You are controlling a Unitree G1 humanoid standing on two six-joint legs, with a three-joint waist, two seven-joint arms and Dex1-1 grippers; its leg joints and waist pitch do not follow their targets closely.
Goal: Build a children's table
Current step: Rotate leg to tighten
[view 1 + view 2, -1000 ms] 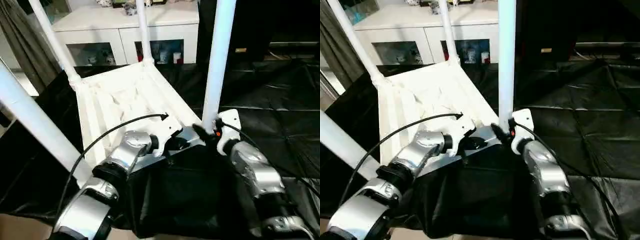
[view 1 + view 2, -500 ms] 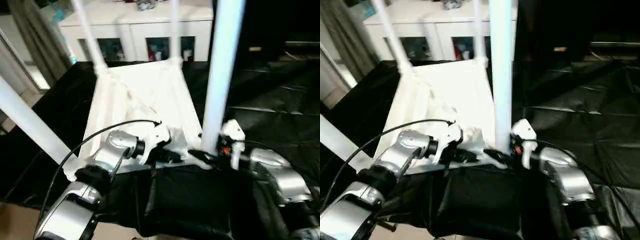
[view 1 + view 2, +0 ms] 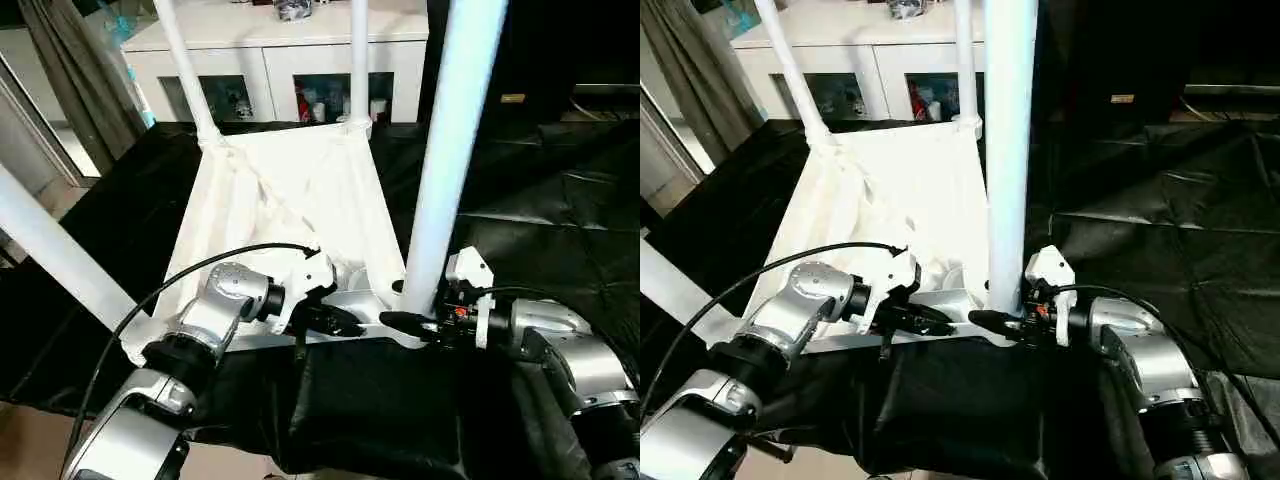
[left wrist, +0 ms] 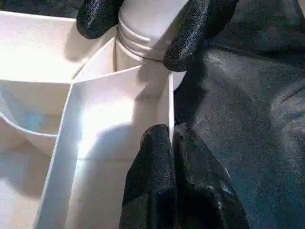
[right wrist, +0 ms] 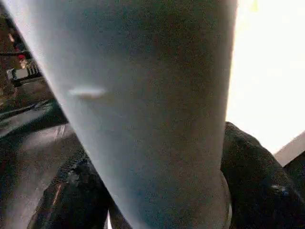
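The children's table [image 3: 290, 200] lies upside down on black cloth, ribbed underside up, with its white legs standing up. My left gripper [image 3: 345, 322] is shut on the thin near rim [image 4: 169, 129] beside the near right corner socket. The near right leg [image 3: 445, 170] rises from that socket. My right gripper [image 3: 412, 315] reaches in from the right and is open around the leg's base. Its fingertips [image 4: 190, 33] stand loosely on both sides just above the ribbed collar. In the right wrist view the leg [image 5: 152, 95] stands between the fingers [image 5: 252, 176].
Another leg [image 3: 60, 250] slants up at the near left, and two more [image 3: 185, 65] stand at the far corners. A white glass-door cabinet [image 3: 280, 50] is behind, a curtain [image 3: 70, 80] at the left. Creased black cloth [image 3: 540, 180] spreads right and folds over the near edge [image 3: 380, 400].
The camera has shifted. My right gripper swung from the leg's right side to across its base. The left gripper kept its hold on the rim.
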